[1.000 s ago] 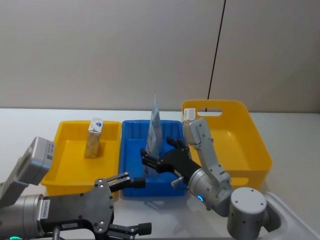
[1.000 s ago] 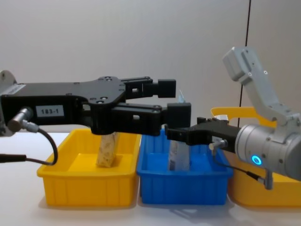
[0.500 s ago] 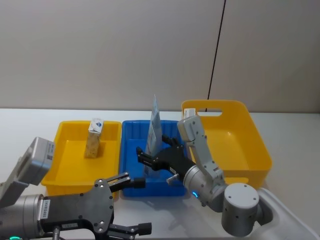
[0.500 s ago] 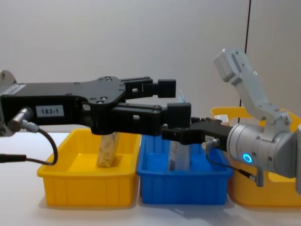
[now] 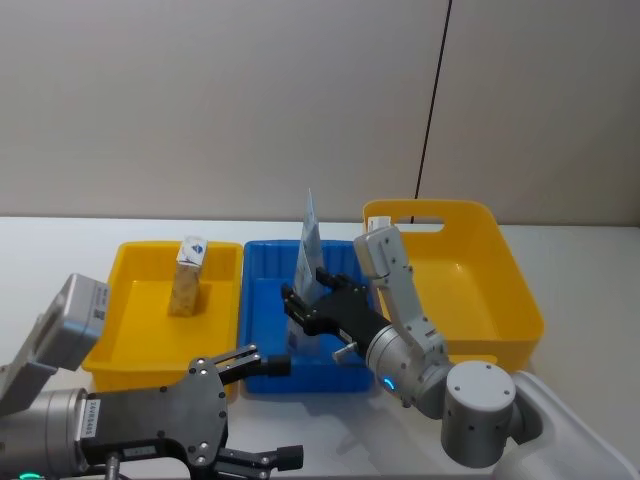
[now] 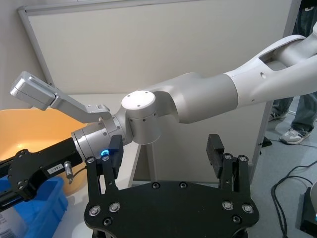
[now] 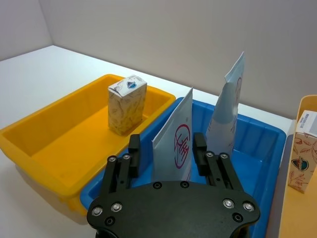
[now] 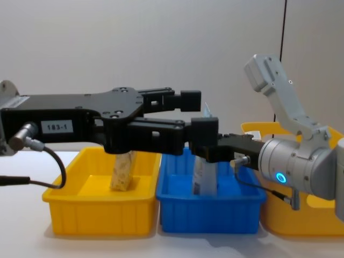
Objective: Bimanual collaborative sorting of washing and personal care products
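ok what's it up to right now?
Sorting care products into trays. The right gripper is over the blue tray, fingers open either side of a white pouch standing there, not yet closed on it. A second pouch stands just behind it. A small carton stands in the left yellow tray, and another carton is in the yellow bin on the right. The left gripper is open and holds nothing, near the robot.

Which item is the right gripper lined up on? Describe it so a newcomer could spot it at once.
Find the blue tray between the two yellow ones. Two white pouches stand in it; the right gripper has its open fingers on either side of the nearer pouch. Like the taller pouch behind, it carries a round red emblem.
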You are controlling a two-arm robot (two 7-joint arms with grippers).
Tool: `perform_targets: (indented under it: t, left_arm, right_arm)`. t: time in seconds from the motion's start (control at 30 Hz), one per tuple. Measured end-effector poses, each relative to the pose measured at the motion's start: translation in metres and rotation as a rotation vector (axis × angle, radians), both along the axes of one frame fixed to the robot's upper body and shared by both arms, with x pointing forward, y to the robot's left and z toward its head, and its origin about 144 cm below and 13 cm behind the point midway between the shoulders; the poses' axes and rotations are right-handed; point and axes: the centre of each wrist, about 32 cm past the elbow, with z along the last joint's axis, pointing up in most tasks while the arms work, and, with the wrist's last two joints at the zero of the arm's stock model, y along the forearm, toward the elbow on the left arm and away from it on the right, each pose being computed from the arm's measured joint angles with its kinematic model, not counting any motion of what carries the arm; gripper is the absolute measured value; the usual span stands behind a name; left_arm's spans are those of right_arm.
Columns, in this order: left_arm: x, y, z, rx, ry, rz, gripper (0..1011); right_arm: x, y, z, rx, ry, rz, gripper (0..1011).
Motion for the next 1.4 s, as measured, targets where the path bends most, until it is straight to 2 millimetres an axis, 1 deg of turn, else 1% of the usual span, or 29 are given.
perform_targets:
  t: [0.03, 0.07, 0.1, 0.2, 0.23, 0.3, 0.33, 0.53, 0.57, 0.6, 0.7, 0.8, 1.13, 1.4]
  left_arm:
    - [0.000, 0.000, 0.000, 0.000, 0.000, 0.000, 1001]
    - [0.000, 0.000, 0.000, 0.000, 0.000, 0.000, 1001]
    - [0.000, 0.000, 0.000, 0.000, 0.000, 0.000, 1001]
    - [0.000, 0.000, 0.000, 0.000, 0.000, 0.000, 1001]
    - [0.000, 0.000, 0.000, 0.000, 0.000, 0.000, 1001]
    - [0.000, 0.000, 0.000, 0.000, 0.000, 0.000, 1001]
    - [0.000, 0.000, 0.000, 0.000, 0.000, 0.000, 1001]
    - [0.000, 0.000, 0.000, 0.000, 0.000, 0.000, 1001]
    - [0.000, 0.000, 0.000, 0.000, 0.000, 0.000, 1001]
    - [0.000, 0.000, 0.000, 0.000, 0.000, 0.000, 1001]
    - [0.000, 0.000, 0.000, 0.000, 0.000, 0.000, 1001]
    - [0.000, 0.000, 0.000, 0.000, 0.000, 0.000, 1001]
    - [0.000, 0.000, 0.000, 0.000, 0.000, 0.000, 1001]
    - [0.000, 0.000, 0.000, 0.000, 0.000, 0.000, 1001]
  right_arm:
    - [0.000, 0.000, 0.000, 0.001, 0.000, -0.001, 629]
    - [0.000, 0.000, 0.000, 0.001, 0.000, -0.002, 614]
    - [0.000, 0.000, 0.000, 0.002, -0.001, -0.003, 555]
    - [0.001, 0.000, 0.001, 0.006, 0.000, -0.005, 481]
    - [0.001, 0.000, 0.001, 0.006, 0.000, -0.005, 419]
    - [0.001, 0.000, 0.002, 0.008, 0.000, -0.005, 373]
    - [0.001, 0.001, 0.002, 0.010, 0.000, -0.005, 315]
    - [0.000, 0.001, 0.004, 0.017, 0.002, -0.003, 158]
    - [0.000, 0.001, 0.004, 0.018, 0.002, -0.003, 108]
    - [0.000, 0.002, 0.004, 0.019, 0.002, -0.003, 108]
    - [0.000, 0.002, 0.005, 0.022, 0.003, -0.003, 29]
    - [-0.001, 0.002, 0.006, 0.025, 0.003, -0.003, 5]
    - [-0.002, 0.001, 0.010, 0.028, -0.004, -0.002, 2]
    - [-0.002, -0.001, 0.021, 0.038, -0.035, 0.014, 2]
